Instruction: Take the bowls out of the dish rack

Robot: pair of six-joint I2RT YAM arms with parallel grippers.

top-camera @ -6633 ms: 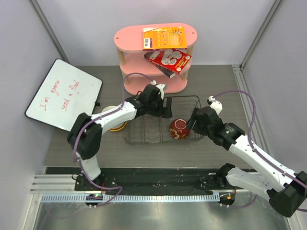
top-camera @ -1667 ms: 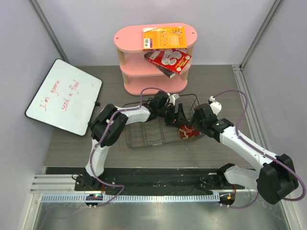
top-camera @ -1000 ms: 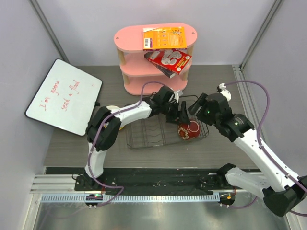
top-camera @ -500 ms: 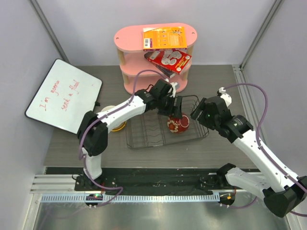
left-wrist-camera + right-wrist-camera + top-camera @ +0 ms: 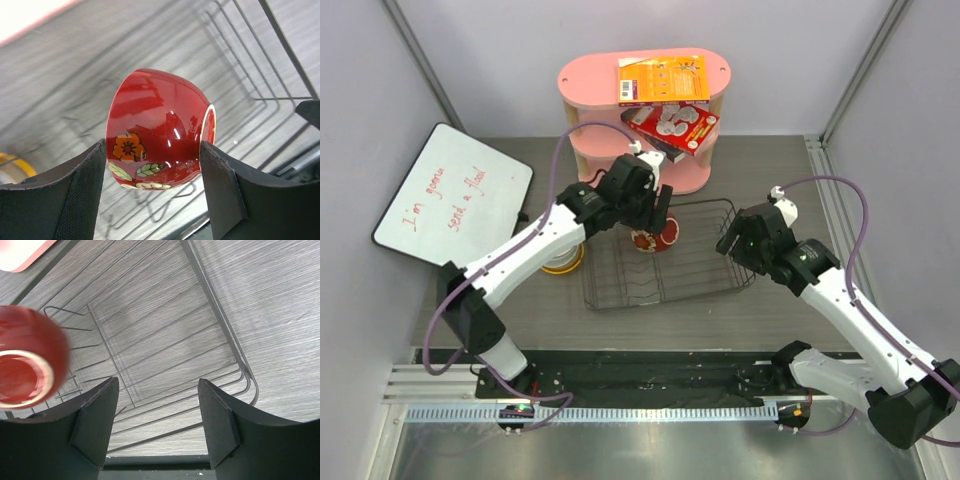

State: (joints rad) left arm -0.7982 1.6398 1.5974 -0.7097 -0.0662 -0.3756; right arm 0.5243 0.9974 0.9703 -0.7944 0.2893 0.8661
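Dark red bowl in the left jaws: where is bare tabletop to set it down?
Bare tabletop lies back right, between the pink shelf and the right wall, and in the strip in front of the dish rack. Left of the rack is crowded: the yellow bowl and whiteboard.

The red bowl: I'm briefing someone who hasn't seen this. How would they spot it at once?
In front of the pink shelf lies a black wire dish rack. Over its left half the left gripper holds the bowl: glossy dark red with painted flowers, unlike the yellow bowl beside the rack.
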